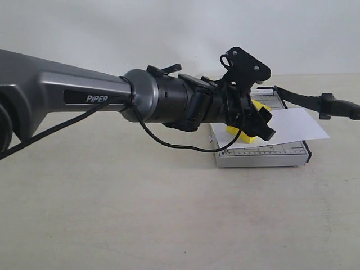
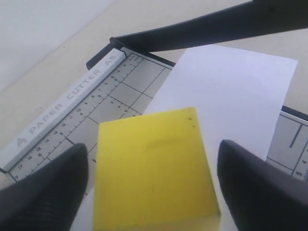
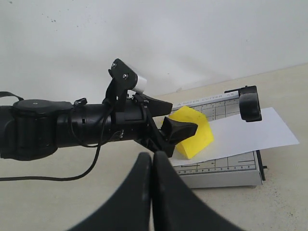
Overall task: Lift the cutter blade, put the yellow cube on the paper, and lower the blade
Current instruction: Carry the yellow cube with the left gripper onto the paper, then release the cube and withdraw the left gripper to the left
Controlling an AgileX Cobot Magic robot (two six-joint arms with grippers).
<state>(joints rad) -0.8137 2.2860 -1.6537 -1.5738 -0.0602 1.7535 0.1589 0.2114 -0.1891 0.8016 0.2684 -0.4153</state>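
Nearest the lens: left gripper [image 2: 153, 147], black fingers [image 2: 48, 192] spread wide to either side of the yellow cube [image 2: 154, 178]. Sliver of gap visible at one finger; contact at the other, cannot tell. Beneath the cube, the paper [image 2: 231, 91]; cube looking tilted from the right wrist view, fully set down or not, cannot tell. Sheet lying slantwise across the grey gridded trimmer [image 2: 120, 91] and overhanging its edge. Along one side of the bed, a white rule [image 2: 67, 103] printed "PAPER CUTTER" and "A5", with numbered scale marks. Raised above: the cutter blade [image 2: 216, 26], angled up from its hinge at the A5 end. Well back from the trimmer, the right gripper [image 3: 152, 159], tips pinched together, nothing between. "PiPER" lettered on the left arm [image 1: 67, 90]. Underneath everything, a pale table [image 1: 140, 214].
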